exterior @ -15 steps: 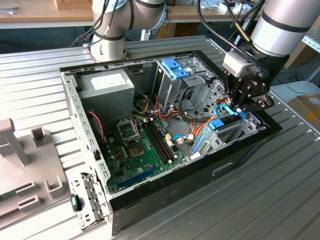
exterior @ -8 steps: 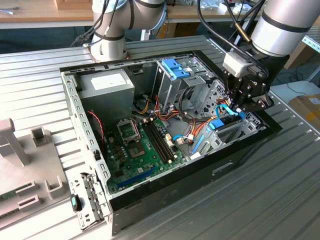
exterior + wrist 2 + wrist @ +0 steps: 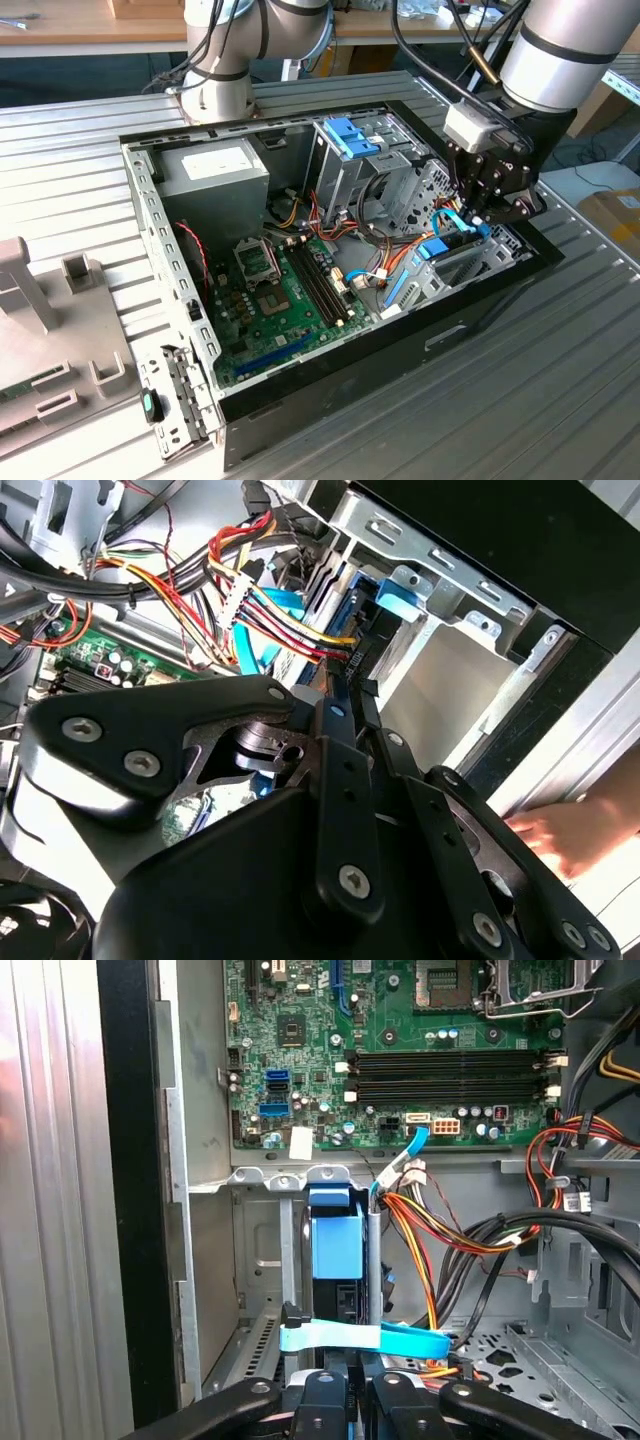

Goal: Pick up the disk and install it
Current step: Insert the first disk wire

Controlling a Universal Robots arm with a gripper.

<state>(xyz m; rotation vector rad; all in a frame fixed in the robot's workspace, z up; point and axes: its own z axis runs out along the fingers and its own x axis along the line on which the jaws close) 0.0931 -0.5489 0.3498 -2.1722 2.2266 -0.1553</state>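
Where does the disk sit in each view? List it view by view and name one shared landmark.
Exterior view: the disk stands on edge in the bay at the exterior view's right, below the gripper.
Second wrist view: edge-on, beside the coloured wires.
First wrist view: blue-framed, edge-on, next to the motherboard.
Shared landmark: the green motherboard.
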